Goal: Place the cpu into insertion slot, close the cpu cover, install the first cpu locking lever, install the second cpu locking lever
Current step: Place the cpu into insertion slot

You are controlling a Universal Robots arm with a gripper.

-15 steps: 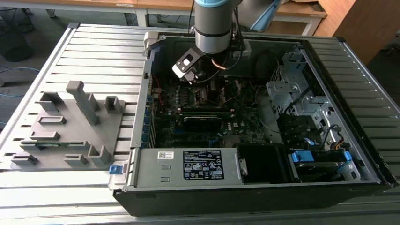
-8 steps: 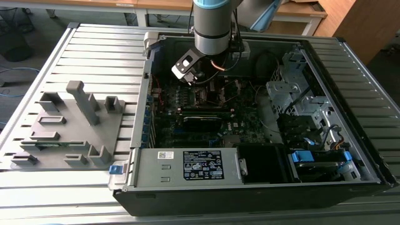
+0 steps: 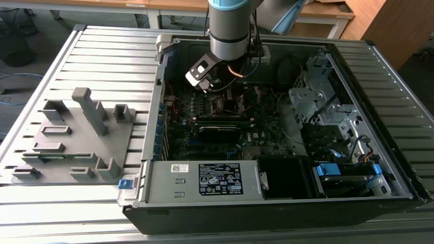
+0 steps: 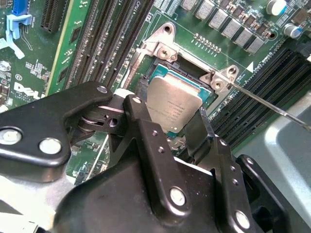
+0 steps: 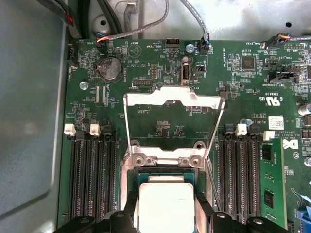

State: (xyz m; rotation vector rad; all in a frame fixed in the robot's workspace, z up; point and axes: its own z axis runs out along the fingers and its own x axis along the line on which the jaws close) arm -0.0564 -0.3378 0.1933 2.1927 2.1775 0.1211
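gripping the cpu [image 4: 174, 97] by two opposite edges, the gripper [image 4: 167, 110] is closed on it, one black finger [image 4: 141, 133] on each side of the chip. the cpu hangs a little tilted, just under the fingertips and directly above the insertion slot [image 4: 163, 51], not yet lying flat in it as far as i can see. in the first wrist view the cpu cover [image 5: 146, 99] stands open just beyond the fingertips, on the far side of the slot's silver rim [image 5: 165, 160]. a thin metal lever [image 4: 267, 104] reaches away from the slot's corner, free. long black memory slots [image 5: 92, 184] run on both sides of the gripper. in the exterior view the arm [image 3: 230, 30] comes down into the open computer case [image 3: 156, 178], and a grey rack [image 3: 81, 132] lies well apart from the gripper, outside the case.
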